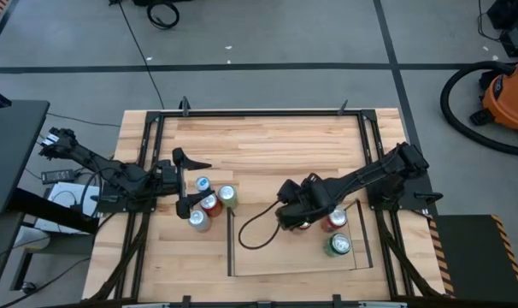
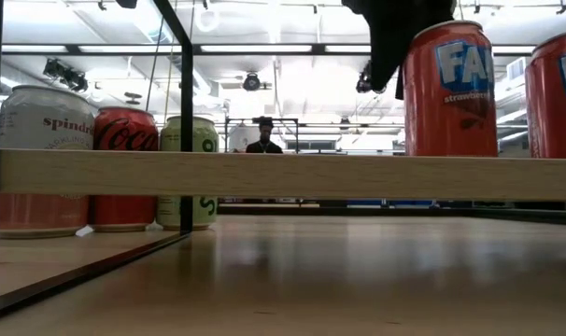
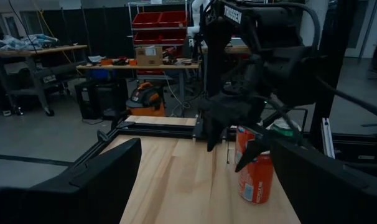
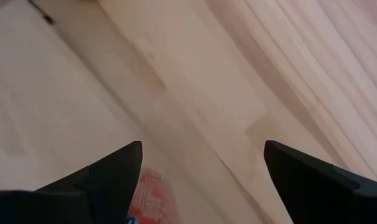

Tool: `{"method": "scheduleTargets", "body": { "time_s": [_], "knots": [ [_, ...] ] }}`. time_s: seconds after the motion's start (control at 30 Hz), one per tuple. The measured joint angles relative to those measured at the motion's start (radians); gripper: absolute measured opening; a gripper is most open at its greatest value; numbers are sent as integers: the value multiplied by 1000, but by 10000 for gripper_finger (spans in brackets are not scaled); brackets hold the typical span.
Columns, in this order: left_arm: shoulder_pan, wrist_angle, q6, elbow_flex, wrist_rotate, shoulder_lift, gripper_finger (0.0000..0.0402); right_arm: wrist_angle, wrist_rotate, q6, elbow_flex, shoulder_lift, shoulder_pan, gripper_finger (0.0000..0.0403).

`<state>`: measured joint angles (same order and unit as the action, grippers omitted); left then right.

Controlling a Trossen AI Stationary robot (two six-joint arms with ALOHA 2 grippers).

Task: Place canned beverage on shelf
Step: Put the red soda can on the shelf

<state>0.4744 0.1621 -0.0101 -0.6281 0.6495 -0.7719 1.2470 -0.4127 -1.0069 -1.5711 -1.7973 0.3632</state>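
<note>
The shelf [image 1: 267, 261], a light-wood panel edged by dark rods, lies at the table's near middle-right. An orange-red can [image 3: 255, 177] stands upright on it, and my right gripper [image 3: 229, 149] hangs open just above and beside its top, pointing steeply down. In the right wrist view only a sliver of that can [image 4: 150, 193] shows by one finger. Two more cans [image 1: 334, 221] [image 1: 338, 245] stand on the shelf to the right. My left gripper [image 1: 184, 181] waits open and level at the table's left, facing several cans [image 1: 210, 204].
A black cable [image 1: 249, 233] loops from the right arm over the shelf's left part. In the low view the shelf's wooden edge [image 2: 283, 175] runs across, with cans [image 2: 126, 131] behind it on the left. Bare tabletop [image 1: 267, 150] lies toward the far edge.
</note>
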Motion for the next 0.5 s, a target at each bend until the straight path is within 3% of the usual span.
{"method": "scheduleTargets", "body": {
  "time_s": [0.3, 0.5],
  "knots": [
    [0, -1, 0, 0, 0, 0, 368, 115, 48, -21, 0, 1, -37, 348],
    [0, -1, 0, 0, 0, 0, 368, 88, 44, 22, -33, 3, -37, 348]
  ]
}}
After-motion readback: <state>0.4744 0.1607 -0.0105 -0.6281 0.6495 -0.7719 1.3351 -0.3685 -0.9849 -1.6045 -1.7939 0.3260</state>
